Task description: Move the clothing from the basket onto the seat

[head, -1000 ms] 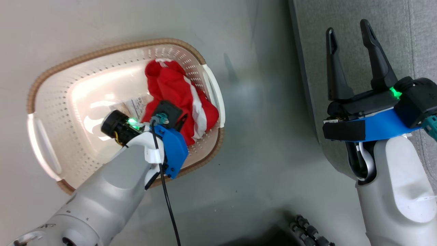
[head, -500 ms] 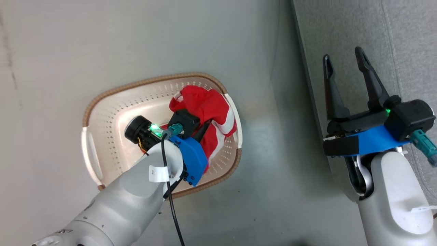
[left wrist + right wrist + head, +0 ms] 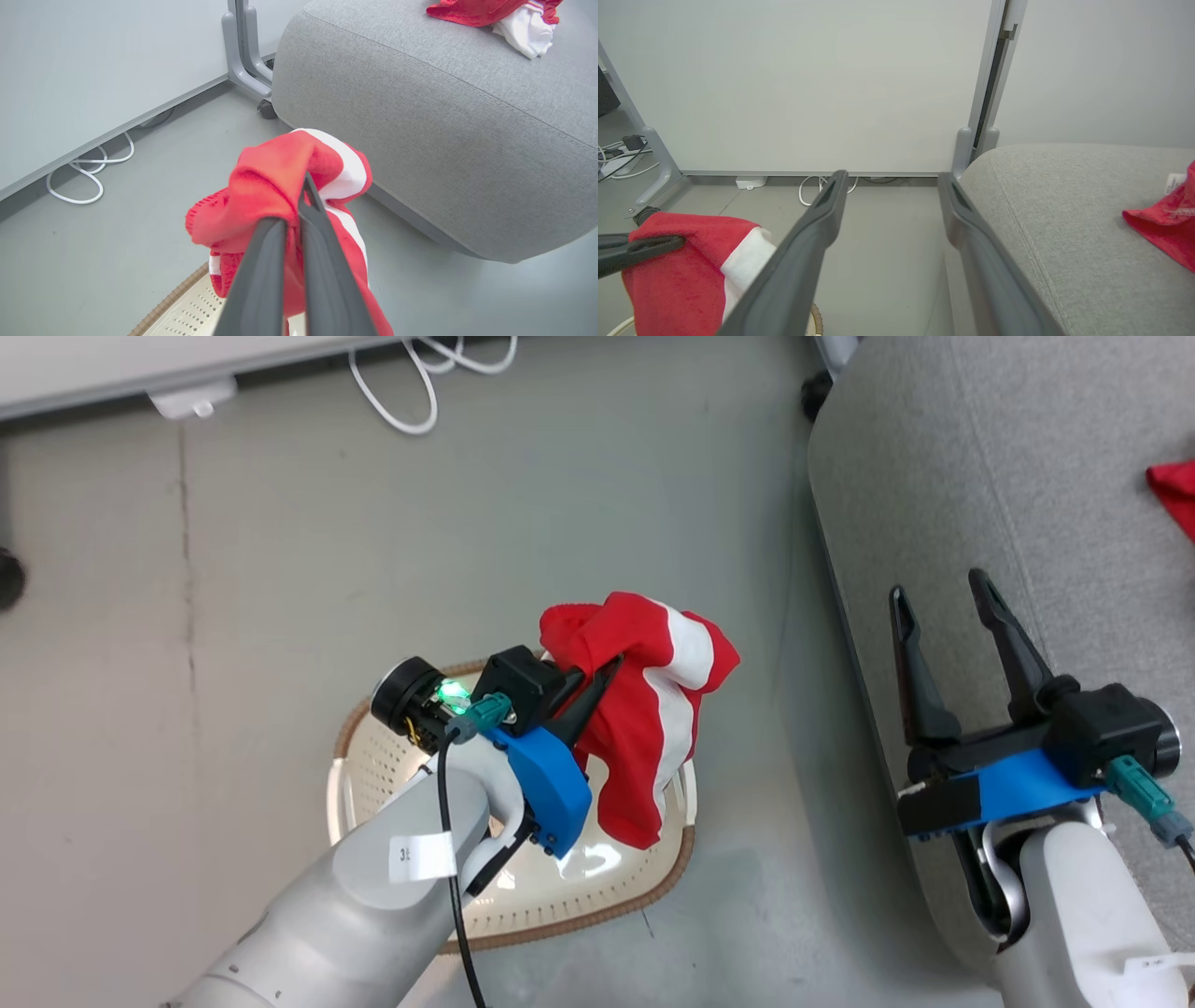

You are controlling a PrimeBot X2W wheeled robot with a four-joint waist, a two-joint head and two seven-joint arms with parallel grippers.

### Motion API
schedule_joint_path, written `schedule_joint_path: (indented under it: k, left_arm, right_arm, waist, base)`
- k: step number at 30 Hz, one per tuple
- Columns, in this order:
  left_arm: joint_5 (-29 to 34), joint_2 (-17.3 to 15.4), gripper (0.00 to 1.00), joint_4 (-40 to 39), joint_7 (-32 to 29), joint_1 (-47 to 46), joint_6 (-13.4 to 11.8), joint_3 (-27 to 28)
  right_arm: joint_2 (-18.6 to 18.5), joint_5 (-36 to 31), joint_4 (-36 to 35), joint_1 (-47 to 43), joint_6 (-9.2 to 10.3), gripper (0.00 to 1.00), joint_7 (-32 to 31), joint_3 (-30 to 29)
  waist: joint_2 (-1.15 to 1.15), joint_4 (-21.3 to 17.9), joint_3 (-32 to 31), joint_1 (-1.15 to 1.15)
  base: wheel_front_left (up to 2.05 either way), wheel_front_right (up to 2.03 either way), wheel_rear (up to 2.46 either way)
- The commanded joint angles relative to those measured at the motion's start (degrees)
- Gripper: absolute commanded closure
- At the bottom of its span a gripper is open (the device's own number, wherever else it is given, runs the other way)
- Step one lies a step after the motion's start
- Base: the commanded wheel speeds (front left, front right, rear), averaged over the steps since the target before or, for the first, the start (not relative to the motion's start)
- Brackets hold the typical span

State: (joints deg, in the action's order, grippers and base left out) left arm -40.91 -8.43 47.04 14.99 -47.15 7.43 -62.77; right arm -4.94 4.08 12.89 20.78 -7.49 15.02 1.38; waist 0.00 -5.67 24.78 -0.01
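While its fingers pinch the red-and-white striped garment, left gripper holds it in the air over the basket, on the side facing the seat; cloth droops down, not touching the seat. Basket sits on the floor beside the seat. Right gripper hangs over the seat's edge, fingers spread wide, nothing between them. Second red garment lies on the seat, well apart from both grippers.

The red and white cloth is no longer lying in the basket. The left gripper has lifted it up, and it now hangs in the air over the basket.
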Motion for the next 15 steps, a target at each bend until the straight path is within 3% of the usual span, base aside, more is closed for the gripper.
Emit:
schedule_joint_path:
  k: [1, 15]
  left_arm:
    - [1.31, -0.17, 1.00, -0.88, 0.26, 1.35, 0.08, 1.42]
    - [9.11, -0.76, 1.00, -7.74, 0.27, 5.64, 0.08, 10.53]
  right_arm:
    - [-0.44, -0.01, 0.36, -1.31, -0.01, 0.00, 0.24, -0.17]
    - [0.27, 0.42, 2.22, -7.95, -0.01, 0.00, 0.24, -0.86]
  waist:
    - [0.00, 1.31, -3.98, 0.01]
    - [0.00, 3.40, -16.11, 0.01]
  base:
    - [0.00, 0.00, 0.00]
    - [0.00, 0.00, 0.00]
